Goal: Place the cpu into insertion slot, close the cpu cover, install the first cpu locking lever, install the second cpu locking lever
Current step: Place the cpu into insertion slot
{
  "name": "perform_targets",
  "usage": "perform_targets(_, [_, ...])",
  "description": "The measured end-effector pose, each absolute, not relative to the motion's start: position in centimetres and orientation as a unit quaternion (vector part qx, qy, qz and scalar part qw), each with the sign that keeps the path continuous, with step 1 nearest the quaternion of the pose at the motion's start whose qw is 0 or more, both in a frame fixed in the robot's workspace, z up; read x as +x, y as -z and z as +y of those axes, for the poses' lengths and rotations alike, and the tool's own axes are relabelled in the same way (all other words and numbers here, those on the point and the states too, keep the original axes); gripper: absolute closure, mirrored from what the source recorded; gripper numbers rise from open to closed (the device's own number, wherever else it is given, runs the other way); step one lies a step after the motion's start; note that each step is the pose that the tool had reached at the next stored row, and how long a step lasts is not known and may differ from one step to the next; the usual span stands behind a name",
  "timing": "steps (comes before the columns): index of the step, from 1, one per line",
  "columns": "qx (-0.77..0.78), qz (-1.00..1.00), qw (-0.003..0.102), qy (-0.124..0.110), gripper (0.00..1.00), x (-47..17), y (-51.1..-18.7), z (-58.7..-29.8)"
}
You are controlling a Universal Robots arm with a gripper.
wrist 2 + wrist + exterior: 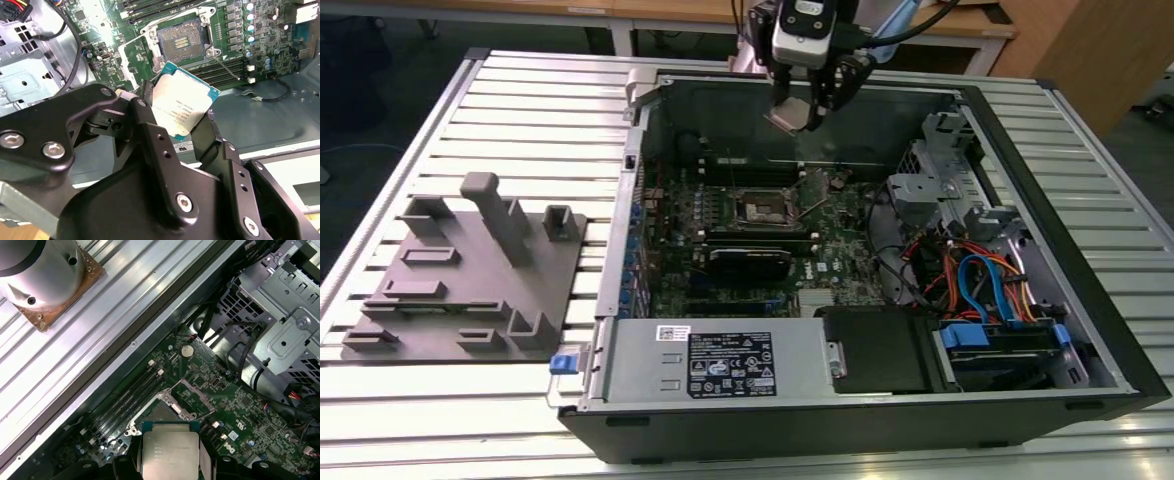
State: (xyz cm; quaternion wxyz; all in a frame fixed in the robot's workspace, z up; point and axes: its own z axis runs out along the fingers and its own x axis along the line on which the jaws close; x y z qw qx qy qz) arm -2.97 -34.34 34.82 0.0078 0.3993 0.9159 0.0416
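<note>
My claw [801, 112] clamped on the cpu [182, 106] by its edges, likely to spare its faces, hanging above the insertion slot [181, 42], which lies bare to take it.

cpu [170, 452] clamped between the black fingers [124, 466] of the claw [169, 467], silver-grey top facing camera, above green motherboard [225, 405], black memory slots [130, 395] adjacent, grey drive cage [285, 335], ribbed table [125, 300]

Exterior view high, angled down over whole computer case [854, 432], both wrist views close above motherboard [240, 407]
</note>
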Motion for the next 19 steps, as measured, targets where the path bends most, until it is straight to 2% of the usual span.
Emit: perform_targets(19, [0.507, 0.861, 0.013, -0.04, 0.46, -2.98, -33.99, -34.37])
